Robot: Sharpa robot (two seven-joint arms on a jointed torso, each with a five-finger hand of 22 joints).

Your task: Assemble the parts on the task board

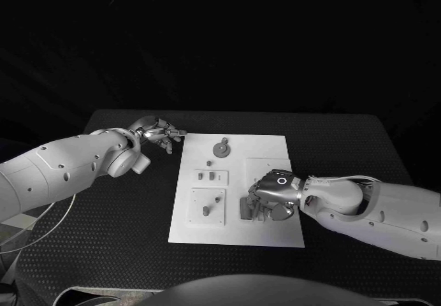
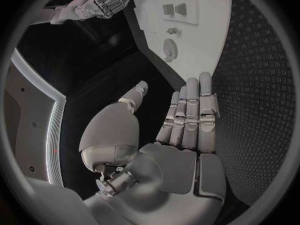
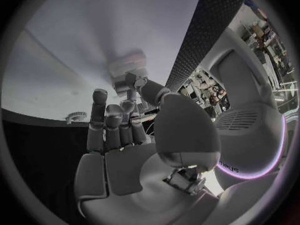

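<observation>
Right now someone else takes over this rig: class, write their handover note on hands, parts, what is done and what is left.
Left hand: open, empty, off the task board's far left corner.
Right hand: over the board's right middle; whether it holds anything cannot be told.
Parts: round part at the far end, small pieces mid-board, more by the right hand.
Done: unclear.
Left: assembly.

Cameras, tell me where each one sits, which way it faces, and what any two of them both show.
Head view: on the robot's head, looking down at the table and board; both arms enter, left hand at the board's far left corner, right hand over the board.
Left wrist view: behind the left hand, facing along its straight fingers toward the board.
Right wrist view: behind the right hand, facing the board close up.
Shared: head and left wrist views both show the board, its round part and the right hand.
</observation>
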